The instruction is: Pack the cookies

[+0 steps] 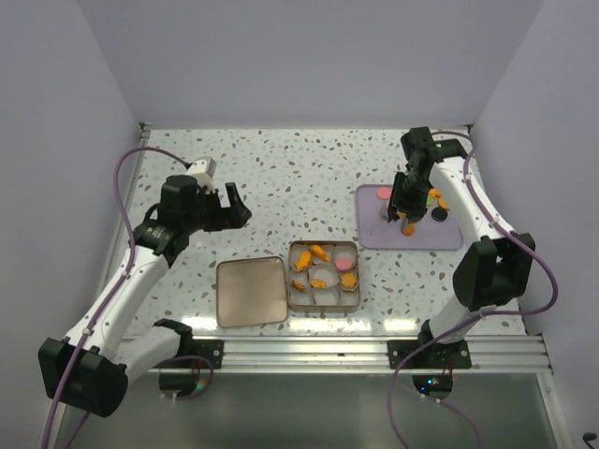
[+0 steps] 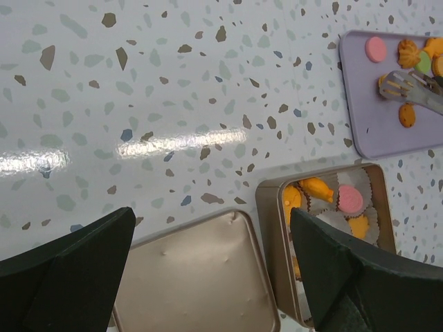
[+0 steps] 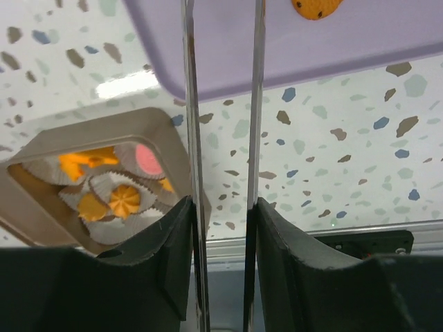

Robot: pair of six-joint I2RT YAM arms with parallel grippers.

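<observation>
My left fingers (image 2: 69,266) spread wide. My right fingers (image 3: 297,242) pinch tongs (image 3: 257,104); tong tips cut off at top, cookie (image 3: 315,7) half out of frame.

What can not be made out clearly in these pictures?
Tips of the tongs: right wrist view, cut off by the top edge.
Near end of the tin: left wrist view, behind a finger of the left hand.
The cookies on the purple mat: top view, too small to count, partly covered by the right hand.
The lid: left wrist view, cut off by the bottom edge.
</observation>
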